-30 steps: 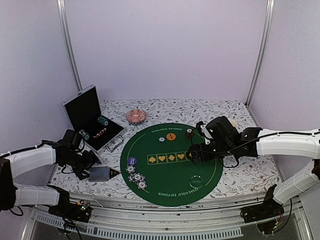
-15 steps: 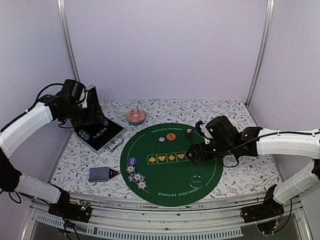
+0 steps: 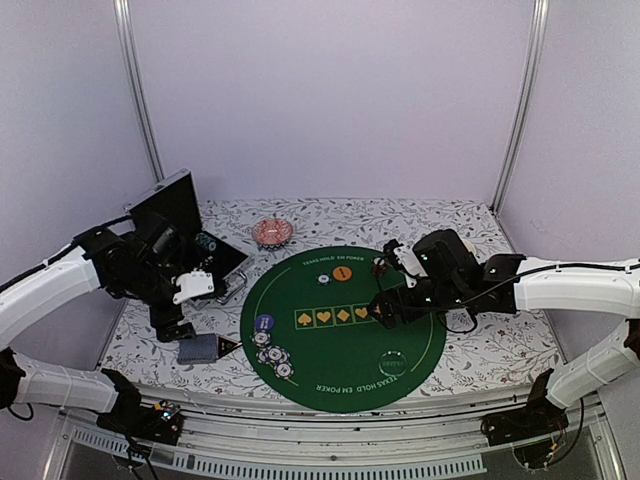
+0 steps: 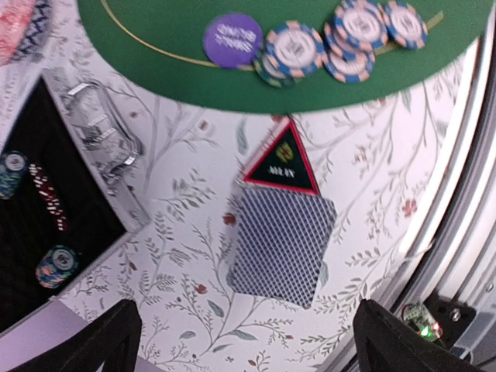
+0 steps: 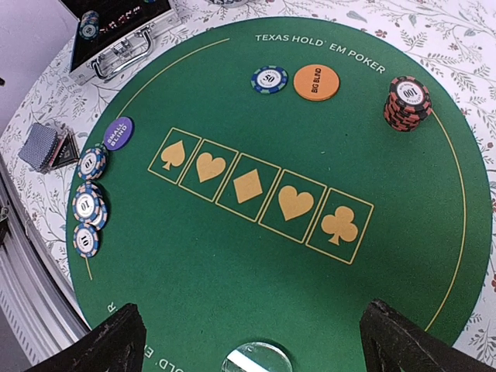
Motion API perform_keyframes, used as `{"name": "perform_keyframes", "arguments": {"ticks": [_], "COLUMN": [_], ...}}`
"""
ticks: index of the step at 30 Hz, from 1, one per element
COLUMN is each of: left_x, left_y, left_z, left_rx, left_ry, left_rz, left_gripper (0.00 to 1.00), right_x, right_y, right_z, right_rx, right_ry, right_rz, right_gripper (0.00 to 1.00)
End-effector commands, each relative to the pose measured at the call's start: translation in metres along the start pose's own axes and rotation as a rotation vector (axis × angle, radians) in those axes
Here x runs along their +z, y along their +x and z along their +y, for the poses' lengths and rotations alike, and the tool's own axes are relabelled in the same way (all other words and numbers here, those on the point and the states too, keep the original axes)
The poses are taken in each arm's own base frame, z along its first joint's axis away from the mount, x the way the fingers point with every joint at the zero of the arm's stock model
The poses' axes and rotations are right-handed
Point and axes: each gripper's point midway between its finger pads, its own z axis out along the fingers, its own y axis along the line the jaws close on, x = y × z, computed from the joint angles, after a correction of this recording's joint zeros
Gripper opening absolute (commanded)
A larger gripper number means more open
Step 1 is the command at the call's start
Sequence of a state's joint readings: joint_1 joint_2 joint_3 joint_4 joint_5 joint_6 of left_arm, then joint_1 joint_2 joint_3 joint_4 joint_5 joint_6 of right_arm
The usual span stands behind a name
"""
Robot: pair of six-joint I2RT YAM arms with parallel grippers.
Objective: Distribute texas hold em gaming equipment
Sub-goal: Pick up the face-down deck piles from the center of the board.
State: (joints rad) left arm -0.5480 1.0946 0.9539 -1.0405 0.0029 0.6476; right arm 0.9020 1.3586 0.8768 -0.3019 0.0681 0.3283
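Observation:
A deck of playing cards (image 4: pixel 283 244) with grey-blue backs lies on the flowered cloth, left of the green mat (image 3: pixel 340 350). A red-edged triangle marker (image 4: pixel 283 159) touches its far end. My left gripper (image 4: pixel 248 341) hangs open above the deck's near end, holding nothing. Blue-and-white poker chips (image 4: pixel 341 39) and a purple small-blind disc (image 4: pixel 232 39) sit at the mat's left edge. My right gripper (image 5: pixel 260 341) is open and empty over the mat's right part. An orange big-blind disc (image 5: pixel 316 81), a blue chip (image 5: pixel 269 79) and a red chip stack (image 5: pixel 408 102) lie at the far side.
An open black case (image 3: pixel 185 240) with chips in it stands at the back left, its handle (image 4: pixel 101 132) towards the mat. A pink dish (image 3: pixel 272 232) sits behind the mat. A clear disc (image 5: pixel 257 360) rests near the mat's front edge. The table's front rail (image 4: pixel 465 232) is close to the deck.
My left arm lifted from beside the deck up to the case, then came back down over the cloth above the deck, its jaws widening. The right arm barely shifted.

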Motion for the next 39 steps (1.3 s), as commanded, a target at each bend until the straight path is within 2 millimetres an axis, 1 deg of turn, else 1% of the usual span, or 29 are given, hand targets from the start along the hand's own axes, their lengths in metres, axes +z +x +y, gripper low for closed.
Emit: {"name": "perform_keyframes", "arguments": {"ticks": [1,3,5,7,9,11,13,15,16,19,21,24,26,28,30,36,39], "left_x": [0.013,0.022,0.034,0.046,0.051,0.054,0.06,0.066,0.068,0.067,0.069,0.074,0.076,0.073,0.072,0.082,0.081], "left_y": [0.039,0.043,0.056,0.065,0.061,0.058,0.062,0.067,0.066,0.059,0.058,0.058,0.055,0.05,0.051,0.05,0.048], "left_z": [-0.019,-0.019,-0.025,-0.024,-0.023,-0.028,-0.034,-0.031,-0.029,-0.032,-0.033,-0.032,-0.031,-0.029,-0.026,-0.024,-0.025], "left_rx": [0.208,0.221,0.274,0.306,0.316,0.313,0.319,0.333,0.336,0.327,0.323,0.316,0.298,0.281,0.278,0.271,0.254], "left_ry": [0.08,0.075,0.099,0.088,0.085,0.116,0.134,0.108,0.097,0.131,0.146,0.158,0.164,0.169,0.169,0.19,0.216], "left_rz": [0.093,0.089,0.131,0.169,0.151,0.114,0.118,0.135,0.13,0.103,0.105,0.117,0.117,0.111,0.122,0.149,0.155], "left_gripper": [0.98,0.98,0.98,0.98,0.98,0.98,0.98,0.98,0.98,0.98,0.98,0.98,0.98,0.98,0.98,0.98,0.98], "right_x": [-0.01,-0.012,-0.015,-0.017,-0.019,-0.021,-0.022,-0.023,-0.023,-0.022,-0.021,-0.02,-0.019,-0.019,-0.02,-0.02,-0.021], "right_y": [-0.009,-0.009,-0.009,-0.009,-0.01,-0.009,-0.009,-0.009,-0.009,-0.009,-0.009,-0.008,-0.006,-0.006,-0.004,-0.005,-0.004], "right_z": [0.007,0.006,0.006,0.006,0.006,0.006,0.005,0.005,0.005,0.006,0.006,0.006,0.006,0.007,0.006,0.006,0.005], "right_rx": [-0.022,-0.014,-0.006,0.001,0.004,0.006,0.01,0.01,0.01,0.007,0.004,0.004,0.005,0.007,0.008,0.003,0.0], "right_ry": [-0.049,-0.051,-0.055,-0.061,-0.064,-0.065,-0.062,-0.064,-0.065,-0.07,-0.071,-0.07,-0.074,-0.078,-0.077,-0.08,-0.078], "right_rz": [-0.057,-0.067,-0.077,-0.087,-0.093,-0.097,-0.103,-0.107,-0.108,-0.106,-0.104,-0.103,-0.102,-0.101,-0.1,-0.106,-0.106], "right_gripper": [0.99,0.99,0.99,0.99,0.99,0.99,0.99,0.99,0.99,0.99,0.99,0.99,0.99,0.99,0.99,0.99,0.99]}}
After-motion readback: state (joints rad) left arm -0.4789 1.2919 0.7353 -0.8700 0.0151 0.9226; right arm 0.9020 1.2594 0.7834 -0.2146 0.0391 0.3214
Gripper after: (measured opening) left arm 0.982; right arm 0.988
